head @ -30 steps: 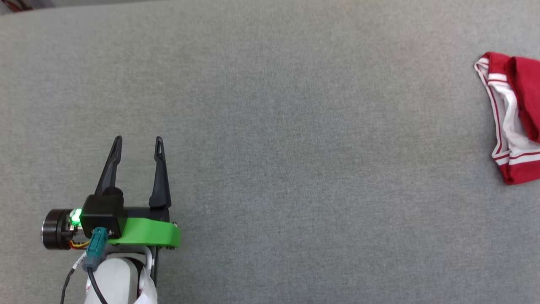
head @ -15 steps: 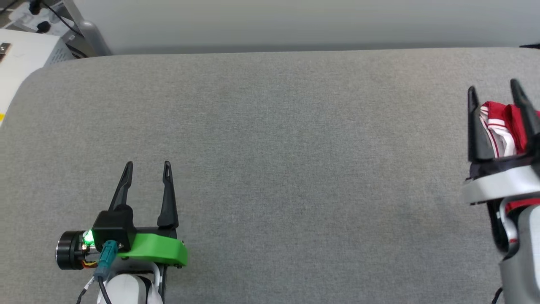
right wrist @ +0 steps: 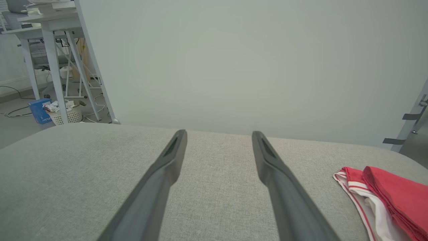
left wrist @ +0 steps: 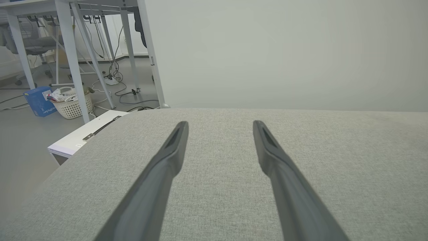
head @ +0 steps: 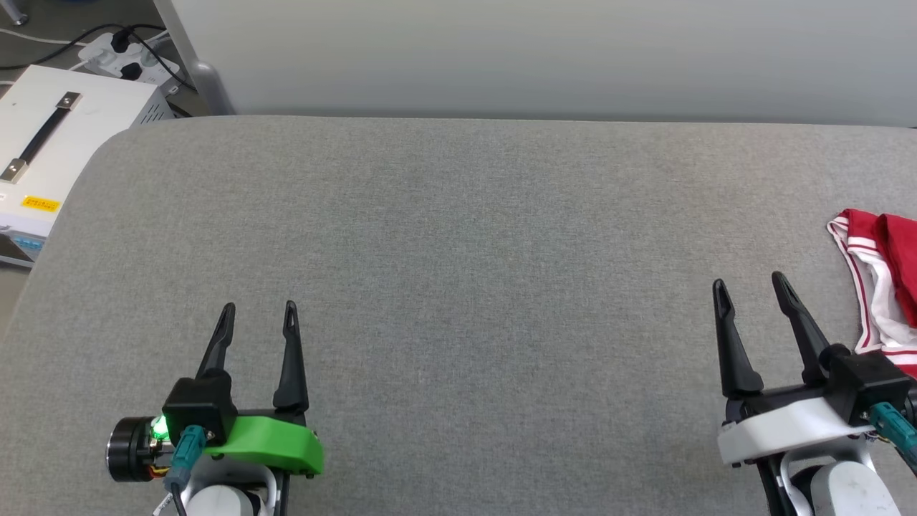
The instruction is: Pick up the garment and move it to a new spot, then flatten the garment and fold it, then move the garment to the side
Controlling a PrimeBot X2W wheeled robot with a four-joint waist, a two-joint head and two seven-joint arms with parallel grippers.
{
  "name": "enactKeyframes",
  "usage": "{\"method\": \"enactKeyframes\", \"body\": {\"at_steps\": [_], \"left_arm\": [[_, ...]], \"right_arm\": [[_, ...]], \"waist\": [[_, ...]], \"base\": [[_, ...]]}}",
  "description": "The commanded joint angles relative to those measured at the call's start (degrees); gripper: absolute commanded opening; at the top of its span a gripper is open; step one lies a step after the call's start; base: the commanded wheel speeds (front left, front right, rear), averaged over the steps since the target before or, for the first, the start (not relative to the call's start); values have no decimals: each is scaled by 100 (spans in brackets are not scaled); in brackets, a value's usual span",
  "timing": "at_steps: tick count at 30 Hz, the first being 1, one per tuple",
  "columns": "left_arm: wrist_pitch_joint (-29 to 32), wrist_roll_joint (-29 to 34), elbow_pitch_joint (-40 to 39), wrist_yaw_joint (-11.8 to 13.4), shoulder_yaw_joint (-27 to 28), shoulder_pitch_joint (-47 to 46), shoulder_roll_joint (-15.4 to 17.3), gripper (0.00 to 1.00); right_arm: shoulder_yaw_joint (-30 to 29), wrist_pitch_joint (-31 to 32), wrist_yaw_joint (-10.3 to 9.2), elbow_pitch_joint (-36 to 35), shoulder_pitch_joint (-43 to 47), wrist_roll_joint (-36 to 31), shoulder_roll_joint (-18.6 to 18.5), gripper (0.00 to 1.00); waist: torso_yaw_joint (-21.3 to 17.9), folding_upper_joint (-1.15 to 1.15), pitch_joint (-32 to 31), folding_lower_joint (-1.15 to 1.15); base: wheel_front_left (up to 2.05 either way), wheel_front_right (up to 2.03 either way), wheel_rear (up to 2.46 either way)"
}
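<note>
The garment [head: 885, 287] is a folded red piece with white and striped trim, lying at the right edge of the grey padded table [head: 466, 251]; part of it runs out of the head view. In the right wrist view the garment [right wrist: 384, 201] lies at the lower right, beside my fingers. My right gripper [head: 752, 287] stands open just left of it, not touching it, with nothing between its fingers. At the lower left, my left gripper [head: 259, 315] is open and empty over bare table. Its dark fingers [left wrist: 167, 164] frame plain grey cloth.
A white box with a black handle [head: 43, 158] stands off the table's left corner, with a power strip and cables [head: 122, 50] behind it. A pale wall panel [head: 537, 57] runs along the far edge. A white basket [left wrist: 72, 105] and desk legs stand on the floor beyond.
The head camera has tilted up, bringing the table's far edge, wall and white box into sight. My right gripper has drawn back from over the garment to its left side. Both stay open.
</note>
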Motion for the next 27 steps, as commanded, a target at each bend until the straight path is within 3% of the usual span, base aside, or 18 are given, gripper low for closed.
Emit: {"method": "enactKeyframes", "body": {"at_steps": [1, 20, 21, 27], "left_arm": [[-34, -13, 19, -44, -2, 73, -24, 100], [-34, -11, 158, -48, -97, 175, -88, 100], [5, -35, 154, -38, -98, 102, -64, 0], [45, -23, 139, -34, -95, 105, -64, 0]], "right_arm": [[-13, -29, -5, -56, 129, 12, 26, 100], [-150, -30, -5, -116, 633, -19, 142, 100], [-161, 0, 0, -127, 544, -2, 131, 0], [-158, 39, 0, -130, 537, -18, 130, 0]], "waist": [[19, 0, -6, 0], [40, 0, -95, 0], [39, 0, -95, 0], [31, 0, -108, 0]], "base": [[0, 0, 0], [0, 0, 0], [0, 0, 0], [0, 0, 0]]}}
